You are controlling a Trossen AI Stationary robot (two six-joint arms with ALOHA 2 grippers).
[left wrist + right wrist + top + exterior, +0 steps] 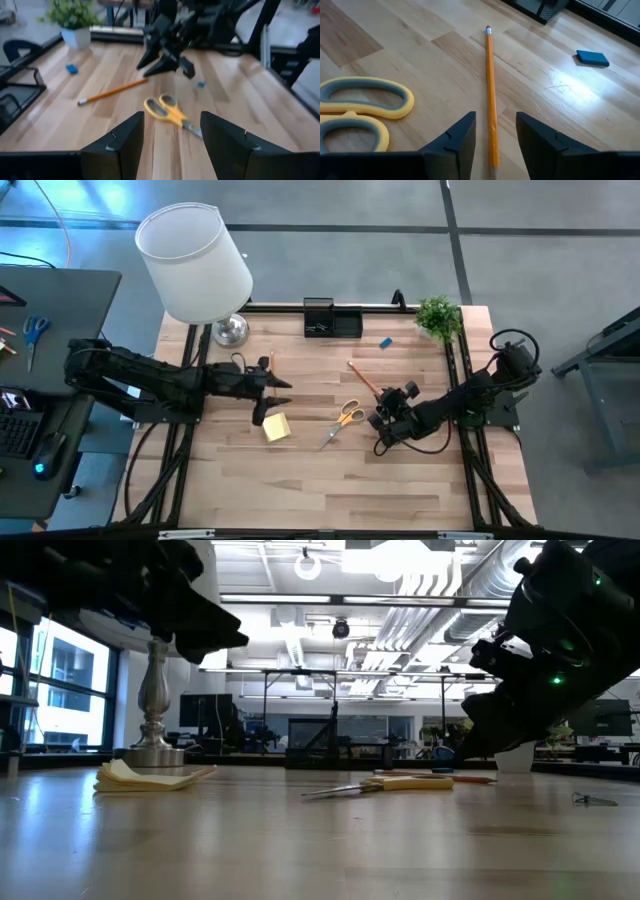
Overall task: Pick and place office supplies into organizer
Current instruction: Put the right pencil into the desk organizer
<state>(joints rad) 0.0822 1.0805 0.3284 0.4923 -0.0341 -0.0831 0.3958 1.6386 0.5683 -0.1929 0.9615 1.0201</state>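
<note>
We are at the pick step: right pincer [495, 137], fingers apart and empty, straddles the thin orange wooden pencil [490, 90] lying on the desk [420, 30]. Next we judge: lower, close, carry to the black mesh organizer [332, 319]. Left pincer [172, 145] waits, fingers apart, above the desk.

no text, label, brand, number or sign can be read on anything in these views.
</note>
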